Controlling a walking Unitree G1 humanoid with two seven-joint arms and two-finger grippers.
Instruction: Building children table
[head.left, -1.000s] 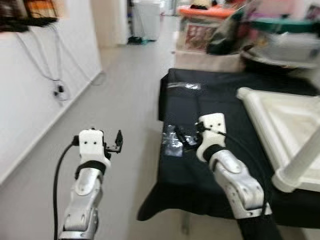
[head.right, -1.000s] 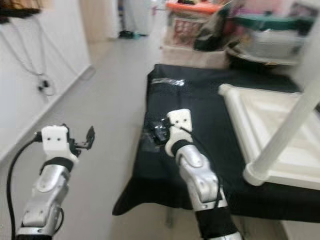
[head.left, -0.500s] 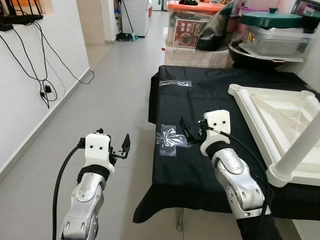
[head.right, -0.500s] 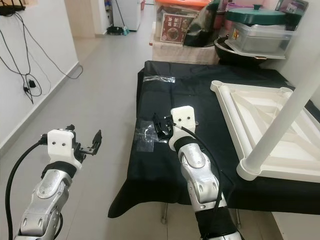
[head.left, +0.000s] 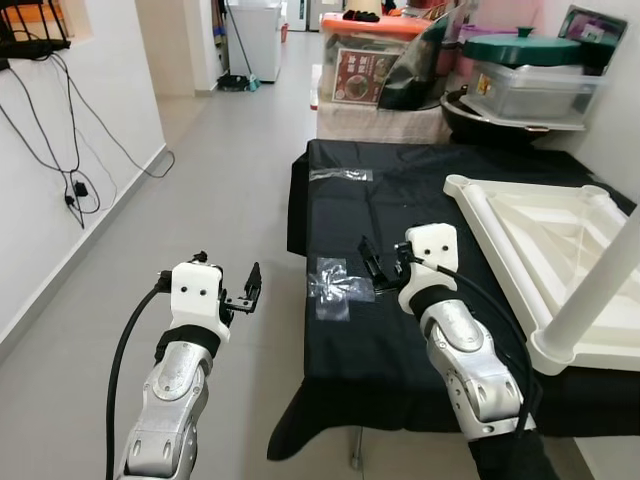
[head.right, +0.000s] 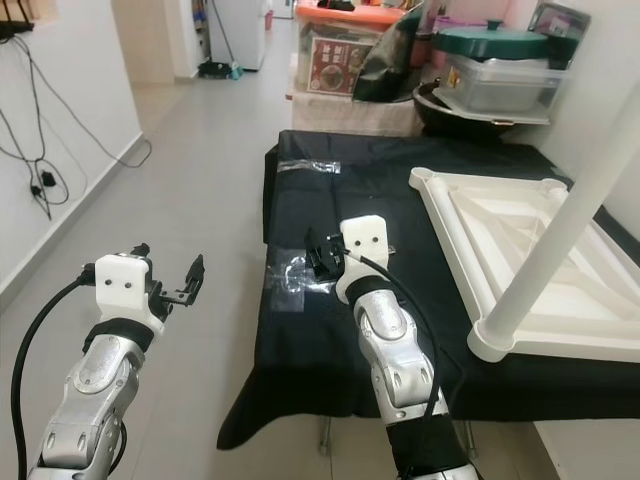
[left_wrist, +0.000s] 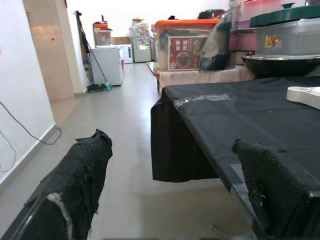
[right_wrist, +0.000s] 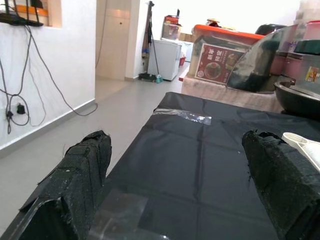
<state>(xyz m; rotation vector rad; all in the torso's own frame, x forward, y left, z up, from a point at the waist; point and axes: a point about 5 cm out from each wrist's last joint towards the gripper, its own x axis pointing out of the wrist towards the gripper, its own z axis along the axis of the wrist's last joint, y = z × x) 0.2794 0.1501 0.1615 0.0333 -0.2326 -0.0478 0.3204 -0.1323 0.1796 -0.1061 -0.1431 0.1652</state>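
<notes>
On the black-covered table (head.left: 420, 330) at centre frame, the right gripper (head.left: 372, 262) hovers with its fingers apart, empty, just beside crossed strips of clear plastic tape stuck flat at its 9 o'clock. The white children's table (head.left: 545, 235) lies upside down on the cloth at 3 o'clock of that gripper (one white leg (head.left: 590, 295) stands up from its near corner). Another strip of clear plastic (head.left: 340, 174) lies near the far edge, at 12 o'clock. The left gripper (head.left: 250, 290) is held over the grey floor (head.left: 200, 190) at 9 o'clock of the table, fingers spread, holding nothing. Storage boxes (head.left: 375, 65) and a lidded pot (head.left: 525, 65) stand beyond the table.
</notes>
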